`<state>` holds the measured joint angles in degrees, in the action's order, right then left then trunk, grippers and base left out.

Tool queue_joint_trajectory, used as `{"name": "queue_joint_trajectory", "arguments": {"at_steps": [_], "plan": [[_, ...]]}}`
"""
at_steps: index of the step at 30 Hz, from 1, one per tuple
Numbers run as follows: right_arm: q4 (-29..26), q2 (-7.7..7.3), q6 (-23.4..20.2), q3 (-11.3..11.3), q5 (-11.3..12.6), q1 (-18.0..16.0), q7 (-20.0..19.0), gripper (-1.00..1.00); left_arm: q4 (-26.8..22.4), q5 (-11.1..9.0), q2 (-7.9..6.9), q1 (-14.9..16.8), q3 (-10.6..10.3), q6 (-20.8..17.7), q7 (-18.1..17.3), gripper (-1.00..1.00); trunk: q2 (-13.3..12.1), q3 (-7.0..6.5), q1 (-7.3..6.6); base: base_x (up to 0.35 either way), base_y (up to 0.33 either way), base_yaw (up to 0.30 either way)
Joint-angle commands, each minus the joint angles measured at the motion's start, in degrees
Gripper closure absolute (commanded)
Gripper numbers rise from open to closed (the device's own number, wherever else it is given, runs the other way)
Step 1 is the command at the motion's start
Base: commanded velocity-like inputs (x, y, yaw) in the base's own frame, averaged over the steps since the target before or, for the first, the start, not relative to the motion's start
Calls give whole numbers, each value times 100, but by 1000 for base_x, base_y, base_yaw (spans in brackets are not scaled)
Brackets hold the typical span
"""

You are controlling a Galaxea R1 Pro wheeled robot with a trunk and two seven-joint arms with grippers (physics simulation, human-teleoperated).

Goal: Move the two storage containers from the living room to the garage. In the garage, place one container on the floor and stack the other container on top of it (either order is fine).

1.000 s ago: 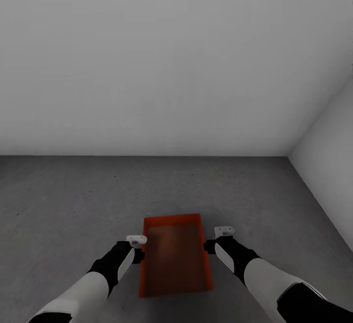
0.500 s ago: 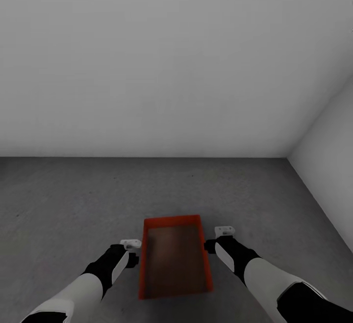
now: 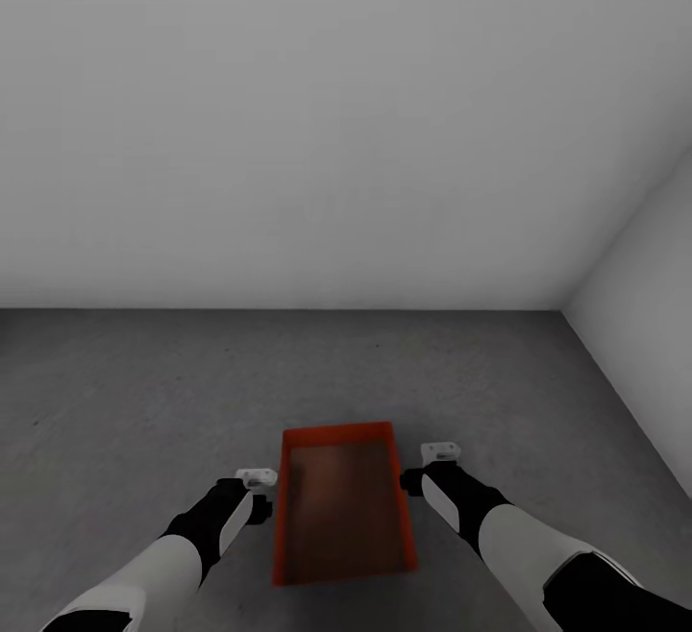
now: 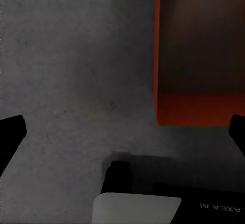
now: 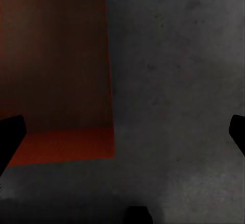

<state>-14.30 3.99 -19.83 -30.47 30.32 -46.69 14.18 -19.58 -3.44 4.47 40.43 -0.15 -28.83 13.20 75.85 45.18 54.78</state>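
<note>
**Bin on garage floor, both claws off it**

Head view: we find one orange-red, matte, topless rectangular bin on the dark grey concrete floor, between the left gripper and the right gripper. We advise withdrawing both straight outward, without nudging it.

Left wrist view: jaws spread, nothing between them.

Right wrist view: jaws likewise spread, holding nothing. Fingertips are visible at the edges.

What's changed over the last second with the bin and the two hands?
The left hand has drawn back from the storage container's left wall, sliding toward the robot and slightly outward, so a gap now shows between them. The right hand stayed beside the right wall, and the container has not moved on the concrete floor. Both hands are open.
</note>
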Motion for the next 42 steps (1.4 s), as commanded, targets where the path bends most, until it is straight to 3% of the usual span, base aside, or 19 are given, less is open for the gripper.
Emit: {"name": "queue_joint_trajectory", "arguments": {"at_steps": [1, 18, 30, 35, 42], "plan": [[-11, -3, -25, -48, 53, -4, 41, -100, -10, -37, 1, 0, -2, -27, 33, -100, -39, -14, -23, 0, 0, 0], [9, -8, -17, -51, 51, -2, 32, -100, -2, -40, 10, 0, -6, -26, 61, -100, -721, -320, -396, 0, 0, 0], [268, -38, 312, -64, 29, 2, 26, -100, 14, -43, 6, 0, -2, -26, 68, -100, -1202, -535, -660, 0, 0, 0], [788, 2, 688, -71, 8, -5, 5, -100, 137, -43, 7, 0, -2, -35, 67, -100, -1403, -625, -769, 0, 0, 0], [1102, 23, 1102, -73, 1, 132, -13, -100, 752, -39, -9, 0, -1, 17, 9, -100, -1684, -750, -923, 0, 0, 0]]}}
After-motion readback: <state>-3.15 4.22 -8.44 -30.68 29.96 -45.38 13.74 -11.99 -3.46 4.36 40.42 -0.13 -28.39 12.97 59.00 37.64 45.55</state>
